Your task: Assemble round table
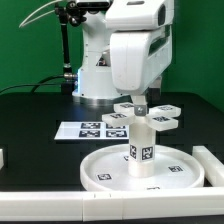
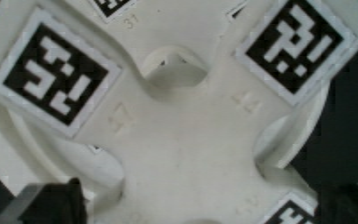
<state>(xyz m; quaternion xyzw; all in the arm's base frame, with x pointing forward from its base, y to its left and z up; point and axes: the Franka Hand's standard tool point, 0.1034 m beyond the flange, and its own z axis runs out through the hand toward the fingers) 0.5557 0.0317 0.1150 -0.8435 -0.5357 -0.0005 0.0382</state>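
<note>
We count one round disc (image 1: 142, 168), one cylinder leg (image 1: 141, 146) and one cross-shaped piece (image 1: 148, 112) (image 2: 176, 110) with four arms. One marker board (image 1: 85, 129) on the desk (image 1: 40, 120). Two rail blocks: one at right (image 1: 216, 165), one at left edge (image 1: 3, 157). One end effector (image 1: 141, 103).

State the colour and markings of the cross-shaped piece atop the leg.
White, with black-and-white square tags on its arms: the cross-shaped piece, clearest in the wrist view.

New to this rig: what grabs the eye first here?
The white plastic cross-shaped four-armed piece sits atop the short thick white cylinder leg, right beneath the arm's tool. The leg stands upright in the middle of the large rimmed white round disc. Behind them, the flat white marker board lies on the black table.
</note>
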